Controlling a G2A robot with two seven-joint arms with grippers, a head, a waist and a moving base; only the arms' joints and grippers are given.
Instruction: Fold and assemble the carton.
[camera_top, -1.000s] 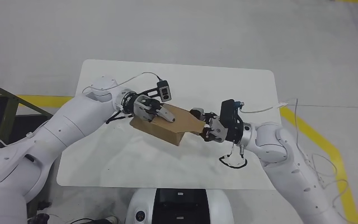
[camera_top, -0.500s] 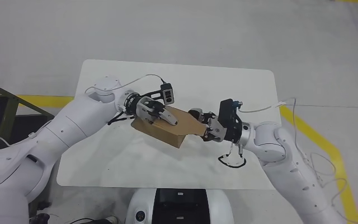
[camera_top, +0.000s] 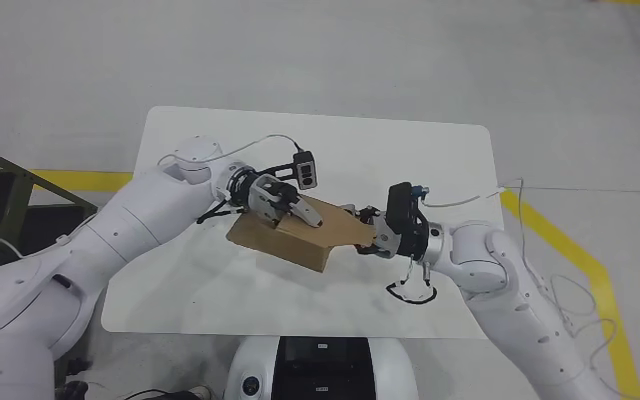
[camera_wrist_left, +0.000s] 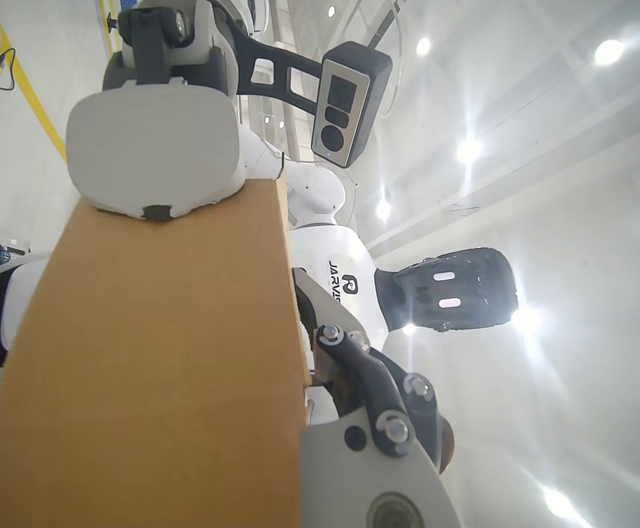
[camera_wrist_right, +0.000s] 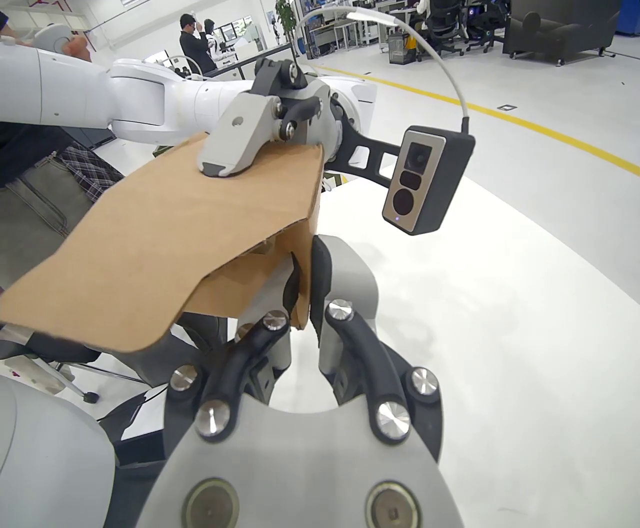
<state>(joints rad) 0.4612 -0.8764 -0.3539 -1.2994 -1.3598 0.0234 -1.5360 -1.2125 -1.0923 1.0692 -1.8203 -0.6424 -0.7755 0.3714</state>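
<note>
A brown cardboard carton (camera_top: 290, 238), partly folded, is held above the white table (camera_top: 400, 150) between both arms. My left gripper (camera_top: 298, 208) is shut on the carton's upper panel (camera_wrist_left: 150, 350). One white finger (camera_wrist_left: 155, 150) presses on the panel's face and the other sits behind its edge. My right gripper (camera_top: 367, 228) is shut on the carton's right end. Its two dark fingertips pinch a thin side wall (camera_wrist_right: 300, 300) below the curved top flap (camera_wrist_right: 150, 250). The left gripper's finger (camera_wrist_right: 225, 150) rests on that flap farther off.
A black cable loop (camera_top: 412, 290) hangs from the right wrist, above the table. A white cable (camera_top: 470, 197) runs from the right wrist across the table's right side. The table's back half is bare.
Both grippers have drawn slightly closer together with the carton. The carton's left end has swung lower and toward the front edge, and it looks flatter and wider.
</note>
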